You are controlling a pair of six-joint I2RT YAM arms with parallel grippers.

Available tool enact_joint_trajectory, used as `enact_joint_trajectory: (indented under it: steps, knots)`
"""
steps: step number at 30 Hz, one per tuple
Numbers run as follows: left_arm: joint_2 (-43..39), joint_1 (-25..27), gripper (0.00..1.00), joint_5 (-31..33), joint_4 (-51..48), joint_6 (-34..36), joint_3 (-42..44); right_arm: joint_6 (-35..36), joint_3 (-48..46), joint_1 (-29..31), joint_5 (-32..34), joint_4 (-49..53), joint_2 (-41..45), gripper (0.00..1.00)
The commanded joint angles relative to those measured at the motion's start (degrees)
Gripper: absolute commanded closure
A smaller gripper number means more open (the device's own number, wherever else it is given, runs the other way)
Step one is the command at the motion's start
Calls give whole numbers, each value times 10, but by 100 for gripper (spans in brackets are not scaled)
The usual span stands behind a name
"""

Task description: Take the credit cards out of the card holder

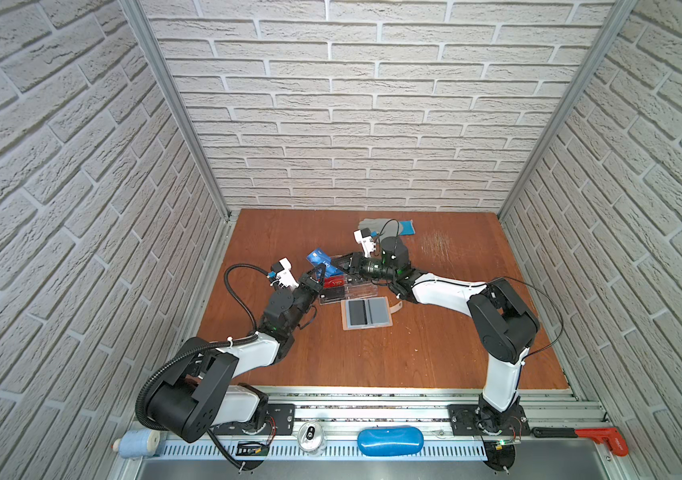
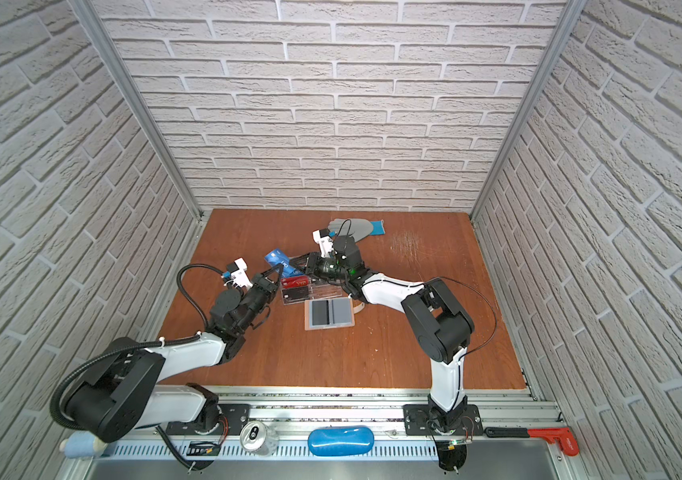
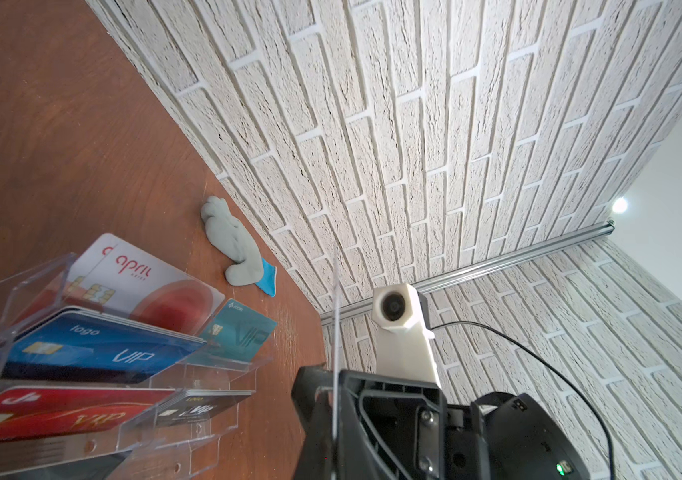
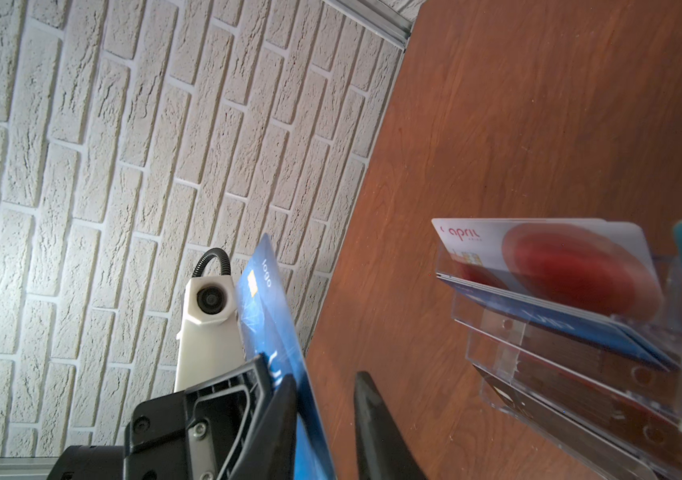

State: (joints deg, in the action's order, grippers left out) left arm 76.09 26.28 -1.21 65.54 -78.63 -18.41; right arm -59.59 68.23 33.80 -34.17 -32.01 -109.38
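The table (image 1: 372, 365) is reddish-brown wood grain; the walls (image 1: 372, 124) carry a white brick pattern. The wallet (image 1: 374, 311) has a tan-pink rim and grey-blue pages, one half darker grey. In the clear stand (image 3: 31, 286) sit a white card (image 3: 144, 282) with a red circle and red lettering, blue cards (image 3: 94, 353) lettered silver, a teal card (image 3: 239, 332), a red card (image 3: 52, 415) lettered gold and a black card (image 3: 202, 407). The lone card (image 4: 273, 316) is blue with a gold chip. The glove (image 3: 235, 249) is grey with a bright blue cuff.

Card holder (image 1: 367, 312) just in front of stand (image 1: 364, 287) w/ cards (image 1: 334, 283); glove (image 1: 368, 224) well behind stand.
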Motion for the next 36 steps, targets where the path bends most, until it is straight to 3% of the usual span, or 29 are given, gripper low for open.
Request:
enact_joint_trajectory:
  steps: [1,20,26,30,33,36]
  knots:
    - [1,-4,100,9,52,2,4,-2,9,6,-12,-38,3,75]
    - [28,-7,97,2,74,-3,2,3,0,13,-24,-51,11,94]
    - [20,-20,70,-11,68,-9,6,62,19,6,-33,7,15,94]
    - [0,-38,57,-18,54,-18,19,119,37,-16,-43,70,22,94]
    - [-28,-51,47,-25,36,-17,30,196,67,-37,-63,150,24,94]
    - [-72,-61,25,-34,-15,-6,31,324,118,-47,-79,282,28,94]
